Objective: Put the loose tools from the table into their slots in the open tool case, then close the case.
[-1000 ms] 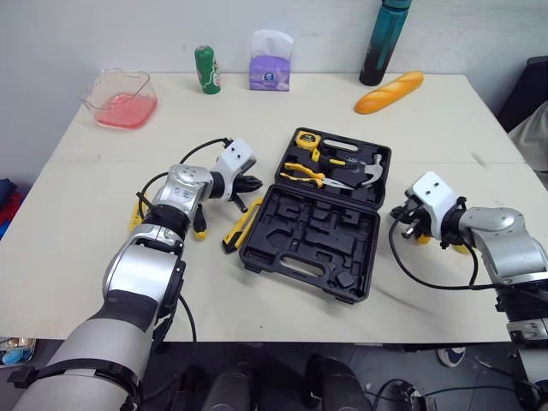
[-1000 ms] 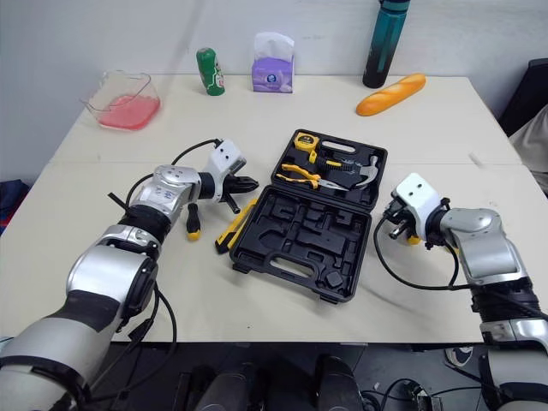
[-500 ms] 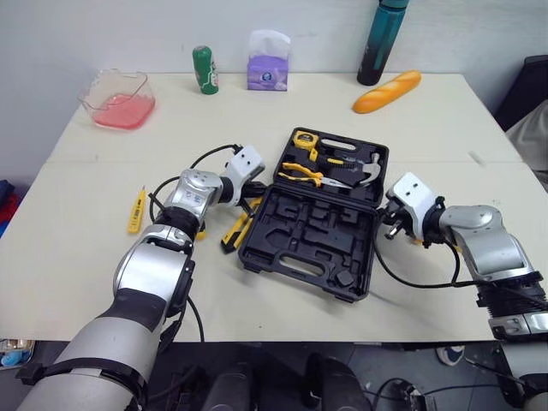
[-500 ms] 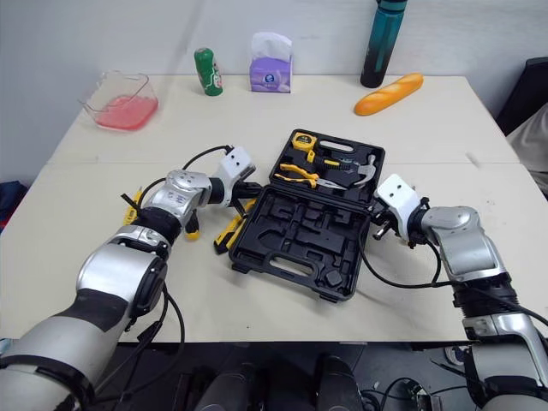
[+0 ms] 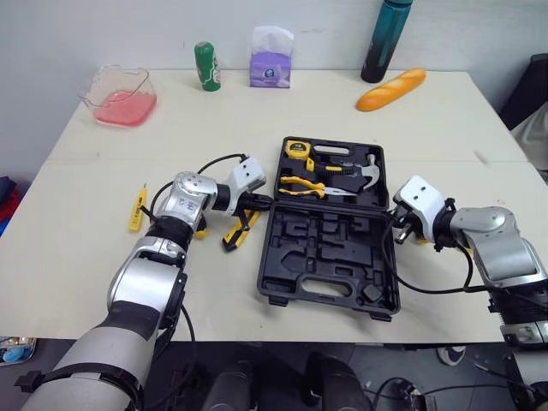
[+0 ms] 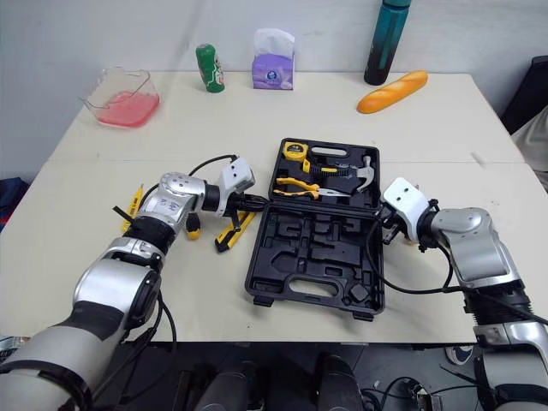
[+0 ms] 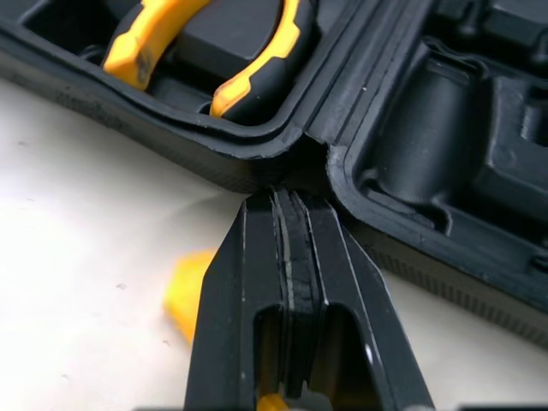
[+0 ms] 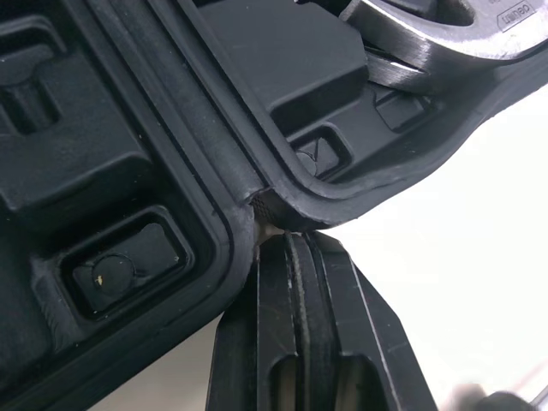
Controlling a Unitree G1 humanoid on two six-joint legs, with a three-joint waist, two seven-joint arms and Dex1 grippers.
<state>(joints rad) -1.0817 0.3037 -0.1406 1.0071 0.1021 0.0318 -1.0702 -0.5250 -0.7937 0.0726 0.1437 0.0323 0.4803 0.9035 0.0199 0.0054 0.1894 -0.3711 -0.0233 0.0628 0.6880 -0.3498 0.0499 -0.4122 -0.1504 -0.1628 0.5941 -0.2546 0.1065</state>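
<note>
Open case [image 5: 330, 253] at the centre of the bench [image 5: 342, 120]. Left gripper [image 7: 287, 195] meets its hinge seam at 9 o'clock and right gripper [image 8: 288, 237] at 3 o'clock, each with jaws pressed together, empty. Knife [image 5: 237, 231] lies loose at 9 o'clock. The lettering on the stowed hammer [image 8: 445, 34] is partly readable.

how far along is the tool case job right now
Done: tape measure, pliers and hammer sit in the open tool case. In hand: nothing; left gripper and right gripper, both shut, touch its hinge ends. Left: utility knife, screwdriver and yellow tester pen lie on the table, near-half slots empty, case not closed.
</note>
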